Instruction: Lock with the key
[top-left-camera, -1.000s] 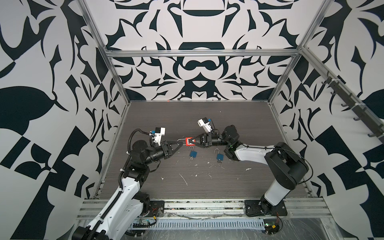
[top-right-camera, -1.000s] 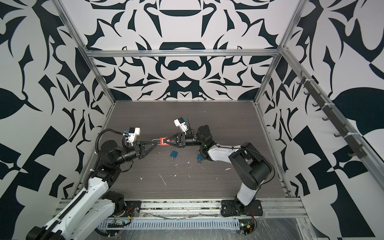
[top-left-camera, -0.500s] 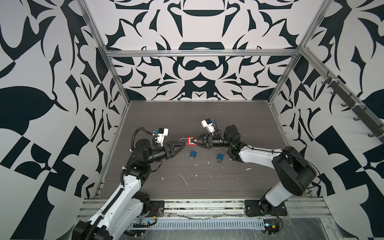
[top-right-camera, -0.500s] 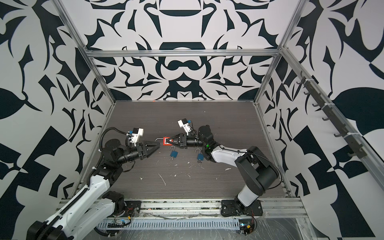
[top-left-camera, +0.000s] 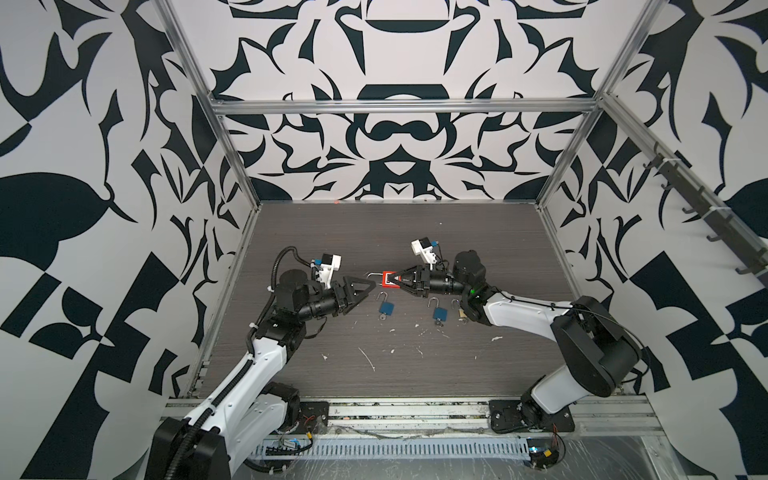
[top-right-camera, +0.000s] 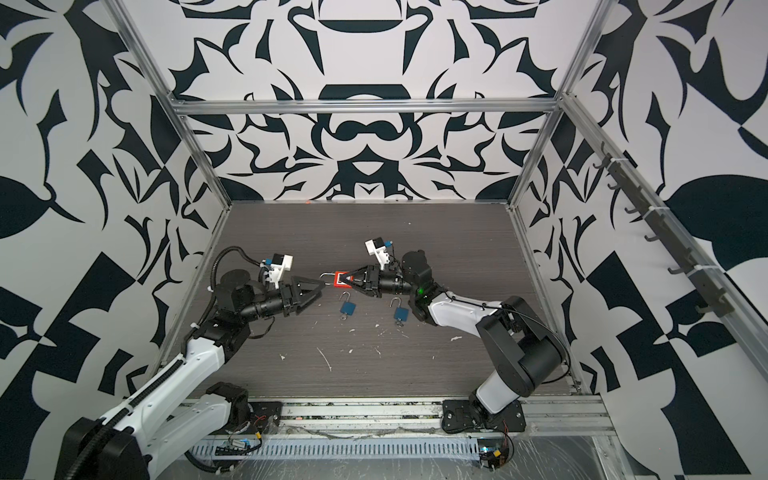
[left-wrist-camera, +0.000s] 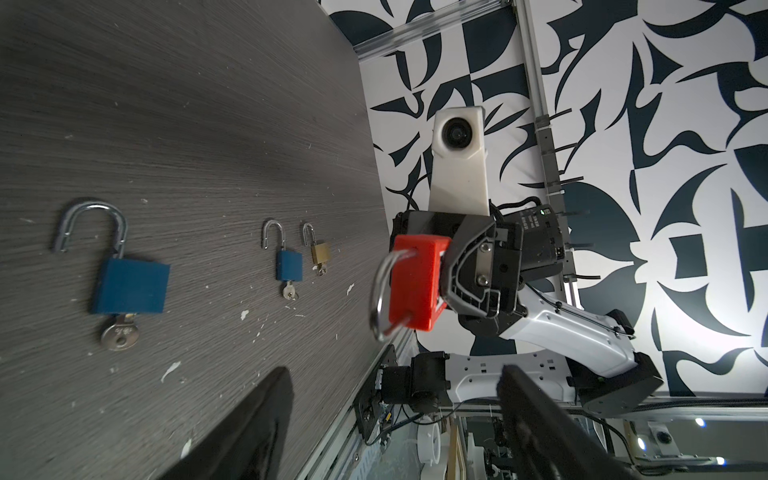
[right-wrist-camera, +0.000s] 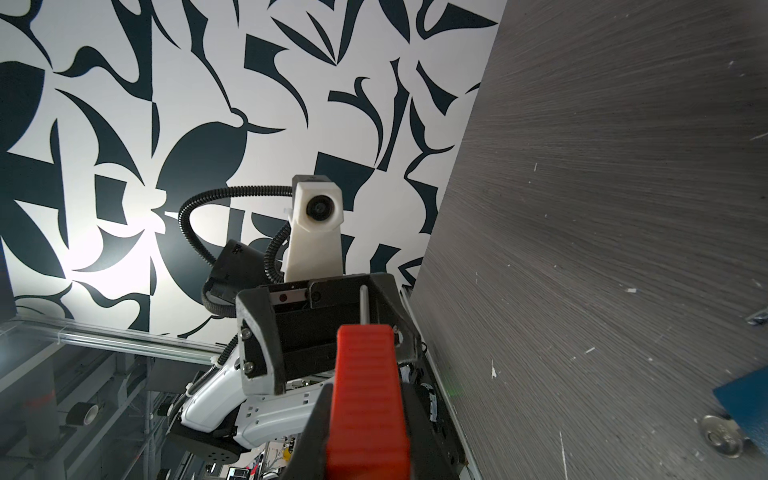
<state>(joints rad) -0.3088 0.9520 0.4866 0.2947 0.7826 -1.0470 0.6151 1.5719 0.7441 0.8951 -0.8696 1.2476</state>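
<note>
A robotics lab test cell: aluminium framing (top-left-camera: 399, 106) holds black-and-white patterned walls (top-left-camera: 62, 104) around a dark wood-grain tabletop (top-left-camera: 395, 232), with a left arm (top-left-camera: 249, 374) and right arm (top-left-camera: 519, 316) bolted to a front rail (top-left-camera: 415, 411).

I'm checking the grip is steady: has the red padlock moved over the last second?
Yes, slightly to the right: in a top view the red padlock now sits less far left of the nearest blue padlock than before.
</note>
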